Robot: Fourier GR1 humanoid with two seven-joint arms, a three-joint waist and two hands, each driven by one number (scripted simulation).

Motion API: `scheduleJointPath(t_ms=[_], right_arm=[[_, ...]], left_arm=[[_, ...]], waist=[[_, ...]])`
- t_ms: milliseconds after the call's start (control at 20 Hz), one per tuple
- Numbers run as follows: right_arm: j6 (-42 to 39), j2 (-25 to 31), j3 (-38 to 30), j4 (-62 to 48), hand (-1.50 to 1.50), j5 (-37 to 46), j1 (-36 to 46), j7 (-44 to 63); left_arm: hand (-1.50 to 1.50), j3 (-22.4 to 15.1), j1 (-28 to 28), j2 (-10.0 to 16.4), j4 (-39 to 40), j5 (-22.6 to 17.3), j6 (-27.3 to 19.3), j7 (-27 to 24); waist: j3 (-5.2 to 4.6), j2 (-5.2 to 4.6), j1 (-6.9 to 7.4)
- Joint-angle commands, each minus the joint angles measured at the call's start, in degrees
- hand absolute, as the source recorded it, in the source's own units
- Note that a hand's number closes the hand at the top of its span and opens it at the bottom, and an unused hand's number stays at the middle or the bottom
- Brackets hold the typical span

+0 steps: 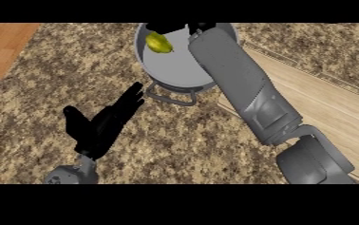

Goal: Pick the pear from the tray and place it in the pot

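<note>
Pear (159,42), seemingly in the pot (179,71), light but slick, wants cupping round its belly; right robot hand (201,28) pose I cannot tell.

The robot's right forearm (235,74) is a long, smooth grey cylinder ending near the elbow in a darker panelled sleeve and a rounded grey joint (312,162). The left hand (104,124) is matt black, slim-fingered (its grey wrist (70,174) barely shows). The right hand (201,27) shows only as black.
</note>
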State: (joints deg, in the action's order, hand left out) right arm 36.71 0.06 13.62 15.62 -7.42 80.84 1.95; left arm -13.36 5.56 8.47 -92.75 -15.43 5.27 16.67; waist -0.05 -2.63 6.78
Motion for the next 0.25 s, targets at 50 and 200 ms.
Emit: scheduleJointPath(t_ms=[50,200], right_arm=[[5.6,-0.1,-1.6,-4.1,-1.5,0.6,1.1,-3.6],[4.3,1.9,-4.2,-4.0,-1.5,-1.1,-1.1,-7.4]], left_arm=[[0.0,1.7,1.1,0.5,1.0,-1.4,0.7,0.9],[0.0,2.0,-0.4,0.5,0.1,-1.0,-0.2,1.0]], waist=[[-0.05,0.29,-0.8],[0.03,0.89,-2.18]])
